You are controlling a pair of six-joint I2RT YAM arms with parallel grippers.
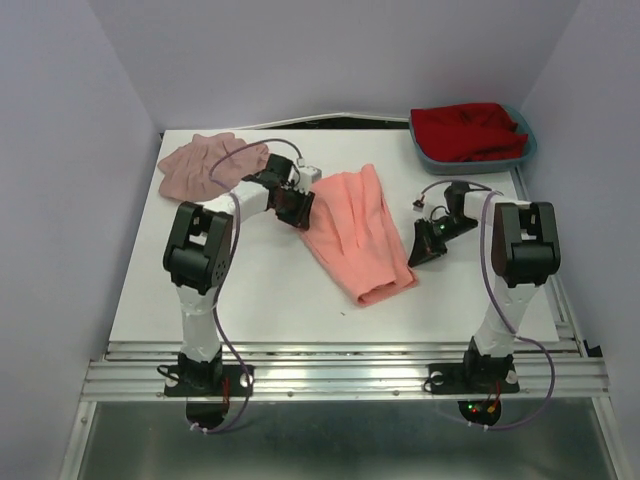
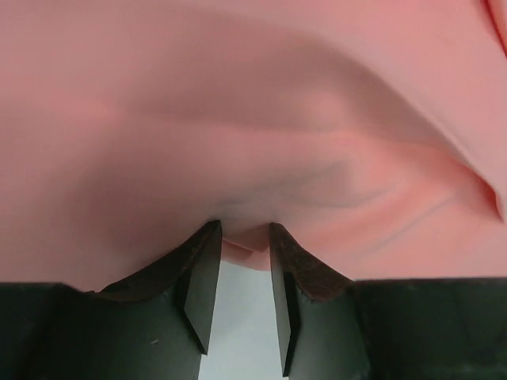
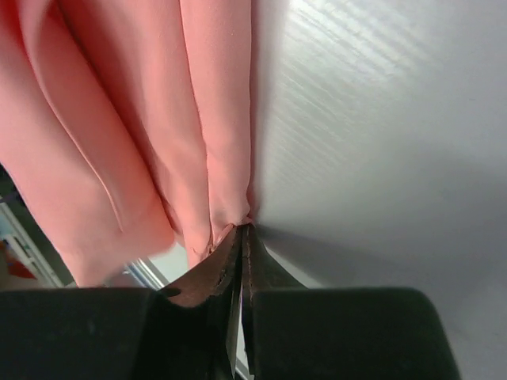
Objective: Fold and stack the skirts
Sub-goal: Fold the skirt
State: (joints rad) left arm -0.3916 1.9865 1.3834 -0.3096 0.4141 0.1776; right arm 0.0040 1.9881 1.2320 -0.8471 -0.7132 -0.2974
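Note:
The salmon-coral pleated skirt (image 1: pixel 360 235) lies flat in the middle of the table. My left gripper (image 1: pixel 297 207) is at its left edge. In the left wrist view the jaws (image 2: pixel 244 229) stand a little apart, with a fold of the coral hem (image 2: pixel 245 245) between the tips. My right gripper (image 1: pixel 425 245) is at the skirt's right edge. Its jaws (image 3: pixel 242 228) are pressed together, pinching the edge of the coral fabric (image 3: pixel 214 158). The mauve-pink skirt (image 1: pixel 205 165) lies crumpled at the back left, apart from both grippers.
A teal basket (image 1: pixel 528 140) holding red cloth (image 1: pixel 468 130) stands at the back right corner. White tabletop (image 1: pixel 250 300) shows in front of the coral skirt. Purple walls enclose the table on three sides.

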